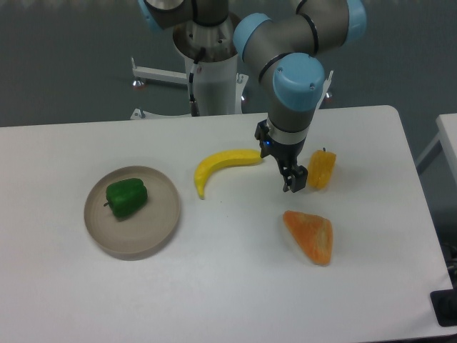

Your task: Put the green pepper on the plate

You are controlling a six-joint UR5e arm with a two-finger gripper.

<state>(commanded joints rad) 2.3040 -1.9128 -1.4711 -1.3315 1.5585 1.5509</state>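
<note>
The green pepper [127,198] lies on the beige-grey plate [158,230] at the left of the white table, stem pointing left. My gripper [293,181] hangs far to the right of the plate, between the banana and the yellow-orange pepper, well above the table. Its dark fingers [300,177] point down and hold nothing. They stand wide open.
A yellow banana [220,166] lies left of the gripper. A yellow-orange pepper [321,168] stands right of the fingers. An orange wedge-shaped piece [310,236] lies in front of them. The arm's base [213,71] stands behind the table's far edge.
</note>
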